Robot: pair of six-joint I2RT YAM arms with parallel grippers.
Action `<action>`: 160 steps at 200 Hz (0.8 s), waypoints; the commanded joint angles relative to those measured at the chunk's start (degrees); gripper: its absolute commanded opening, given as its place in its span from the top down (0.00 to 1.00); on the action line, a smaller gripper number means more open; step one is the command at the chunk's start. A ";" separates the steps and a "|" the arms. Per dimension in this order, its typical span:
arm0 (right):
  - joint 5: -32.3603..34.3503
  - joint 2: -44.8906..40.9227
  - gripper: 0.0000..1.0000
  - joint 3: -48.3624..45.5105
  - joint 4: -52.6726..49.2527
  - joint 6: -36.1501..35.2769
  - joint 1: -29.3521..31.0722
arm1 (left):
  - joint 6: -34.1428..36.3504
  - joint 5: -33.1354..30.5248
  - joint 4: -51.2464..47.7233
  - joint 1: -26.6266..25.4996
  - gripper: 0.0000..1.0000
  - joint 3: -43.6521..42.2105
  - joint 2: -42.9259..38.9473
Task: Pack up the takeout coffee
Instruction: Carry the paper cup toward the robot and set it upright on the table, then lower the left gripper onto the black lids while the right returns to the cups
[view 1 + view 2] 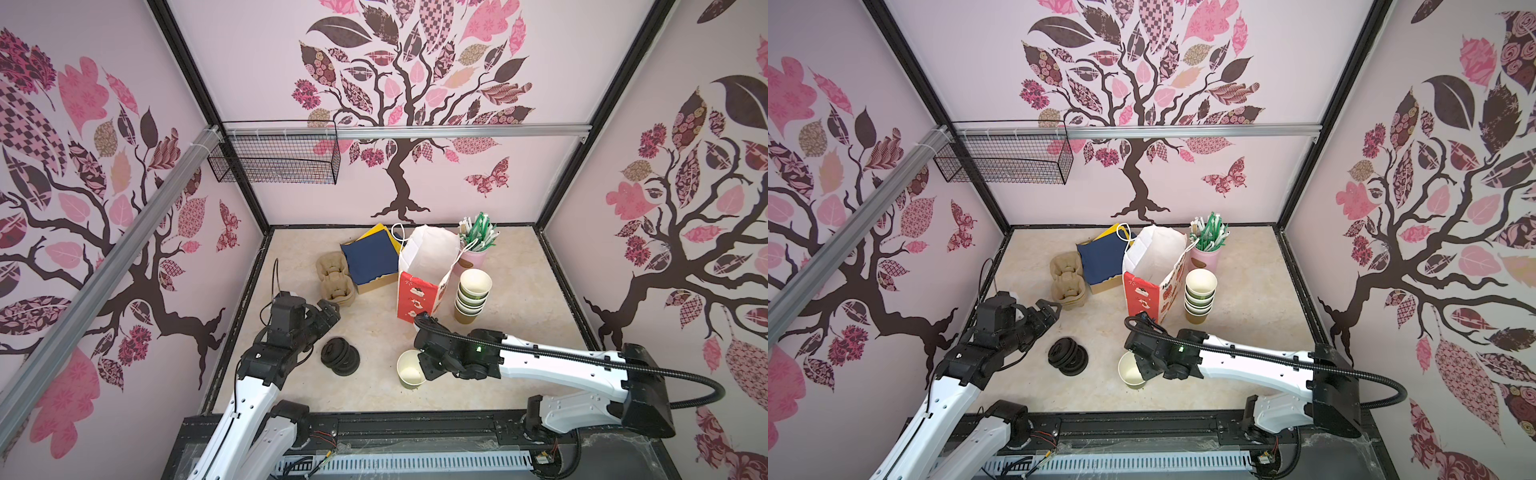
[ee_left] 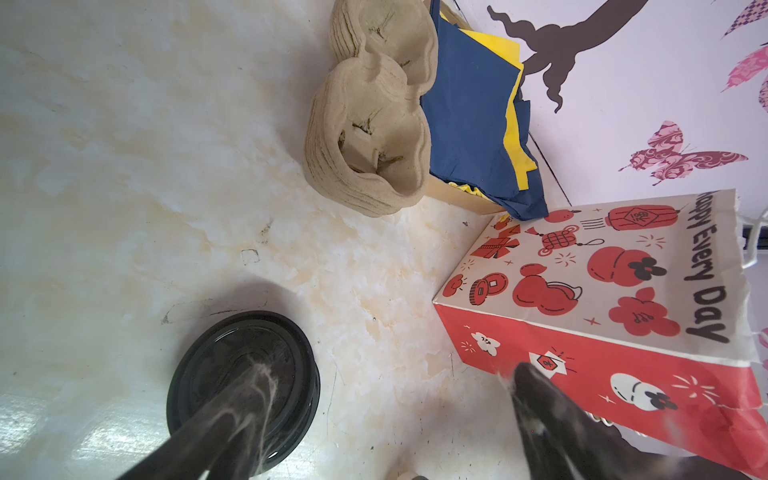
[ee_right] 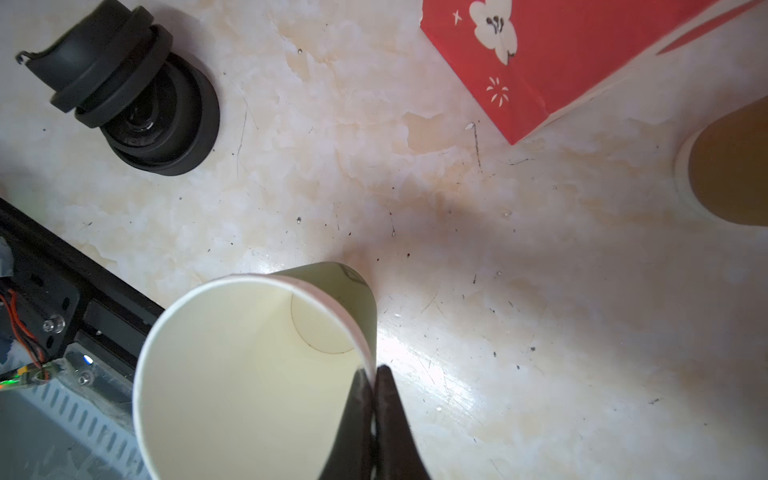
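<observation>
Glossy marbled tabletop (image 3: pixel 540 291), conical paper cup (image 3: pixel 249 374)

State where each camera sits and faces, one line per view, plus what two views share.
Top view: high in front, looking down toward the back wall; both arms show, left gripper and right gripper.
Top view: beside it, same aim over the table, same arms.
Left wrist: on the left arm, looking past open fingers at stacked lids, cup carriers, paper bag.
Right wrist: on the right arm, looking past shut fingers pinching the paper cup's rim.
Shared: both wrist views show the stacked lids and paper bag.
</observation>
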 commanded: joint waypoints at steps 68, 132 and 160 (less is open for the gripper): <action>1.66 3.00 0.74 0.97 -1.49 1.04 -1.27 | 1.18 -1.11 -1.99 0.09 0.07 -0.83 -0.95; 6.98 -11.53 0.47 2.77 -1.72 0.30 -1.32 | 4.33 -0.80 -11.54 0.18 0.06 2.01 0.32; 13.90 -21.00 0.47 -2.19 -0.10 2.94 -1.32 | 4.37 -1.12 -15.53 0.40 0.06 1.97 1.86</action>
